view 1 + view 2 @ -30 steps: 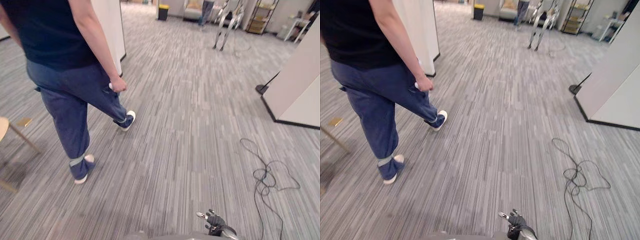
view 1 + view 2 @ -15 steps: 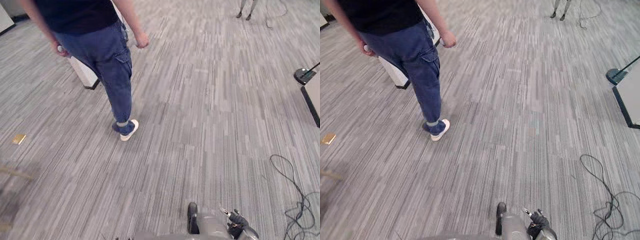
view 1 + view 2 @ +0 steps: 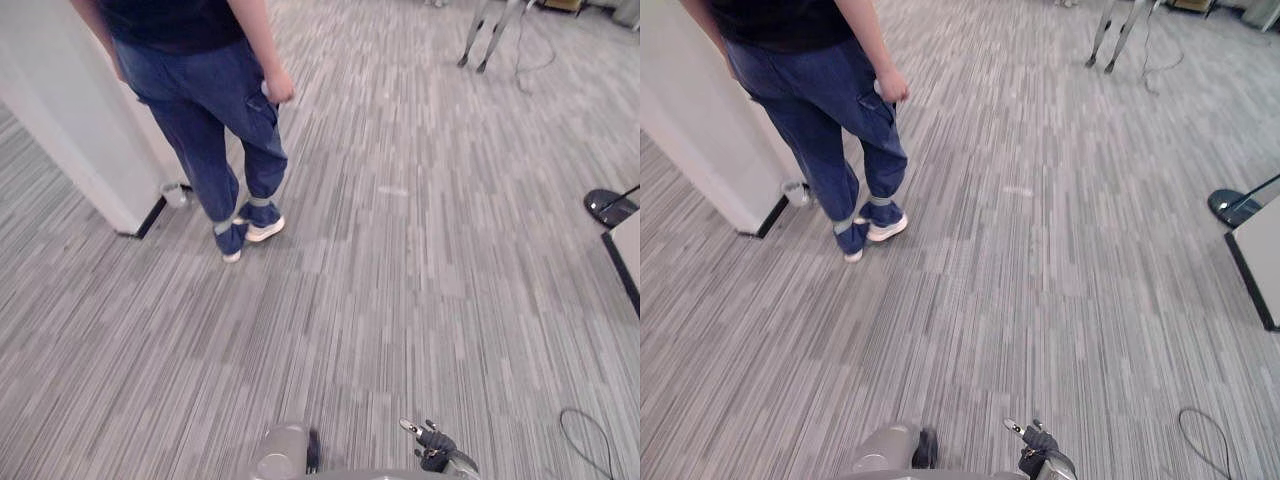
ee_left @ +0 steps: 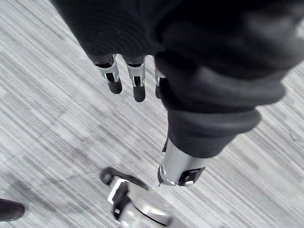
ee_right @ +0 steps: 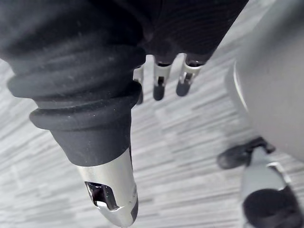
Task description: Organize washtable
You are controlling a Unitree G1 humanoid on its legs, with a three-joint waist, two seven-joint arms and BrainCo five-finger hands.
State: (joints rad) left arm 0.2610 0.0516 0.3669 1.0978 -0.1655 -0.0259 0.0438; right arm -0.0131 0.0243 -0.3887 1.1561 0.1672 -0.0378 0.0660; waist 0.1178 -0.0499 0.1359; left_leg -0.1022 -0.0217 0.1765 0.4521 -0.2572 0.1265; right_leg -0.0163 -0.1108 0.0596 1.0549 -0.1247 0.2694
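My right hand (image 3: pixel 432 446) hangs low at the bottom edge of the eye views, over grey striped carpet (image 3: pixel 400 250). In the right wrist view its fingers (image 5: pixel 160 78) and thumb (image 5: pixel 111 190) point down, relaxed, with nothing between them. The left hand's fingers (image 4: pixel 137 83) and thumb (image 4: pixel 180 168) hang the same way above the carpet in the left wrist view, holding nothing.
A person (image 3: pixel 215 110) in a dark top and blue trousers stands ahead to the left, beside a white partition (image 3: pixel 70 130). A black stand base (image 3: pixel 608 205) and a white panel (image 3: pixel 628 250) lie at the right. Metal legs (image 3: pixel 490 35) stand far ahead.
The camera has swung, so the whole scene has shifted. The person has walked further on and now stands by the white partition. Both hands still hang empty.
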